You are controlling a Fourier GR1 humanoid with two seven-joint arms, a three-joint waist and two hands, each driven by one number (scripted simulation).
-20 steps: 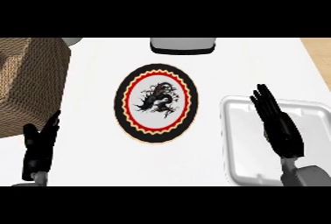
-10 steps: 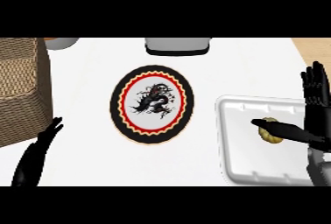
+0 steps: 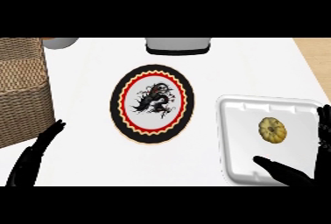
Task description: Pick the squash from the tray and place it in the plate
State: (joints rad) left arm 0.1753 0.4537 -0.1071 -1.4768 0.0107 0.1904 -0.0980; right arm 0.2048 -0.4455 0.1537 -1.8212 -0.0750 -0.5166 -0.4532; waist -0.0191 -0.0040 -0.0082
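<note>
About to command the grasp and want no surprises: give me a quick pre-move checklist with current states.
1. Squash lies in the tray, uncovered: ok.
2. Right hand open, thumb over the tray's near edge, fingers at the view's right edge: ok.
3. Right hand touching the squash: not ok, it sits apart.
4. Plate bare of other items, ready to receive: ok.
5. Left hand open, resting at lower left, away from plate and tray: ok.
6. Height of the right hand above the tray: cannot tell.
</note>
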